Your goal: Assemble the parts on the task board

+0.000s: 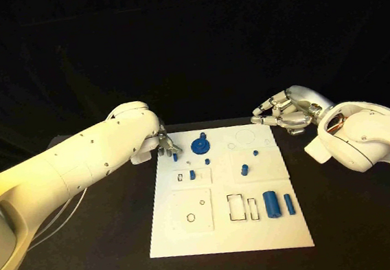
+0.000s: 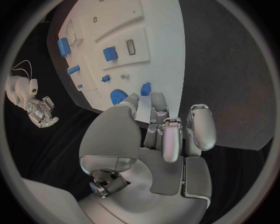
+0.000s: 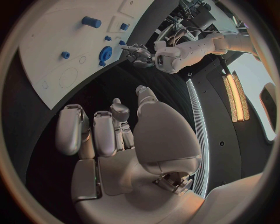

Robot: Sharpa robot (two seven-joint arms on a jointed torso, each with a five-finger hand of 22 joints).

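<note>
While the left robot hand (image 1: 164, 144) hovers with fingers apart over a small blue peg (image 1: 175, 157) at the task board (image 1: 181, 238)'s far-left corner, the right robot hand (image 1: 284, 114), holding nothing with fingers loosely curled, waits; next likely grasping it.

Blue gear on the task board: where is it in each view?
Head view: blue gear at the task board far end, beside the left hand.
Left wrist view: just beyond that hand's fingertips.
Right wrist view: near the board's edge.
Shared landmark: the left hand.
</note>
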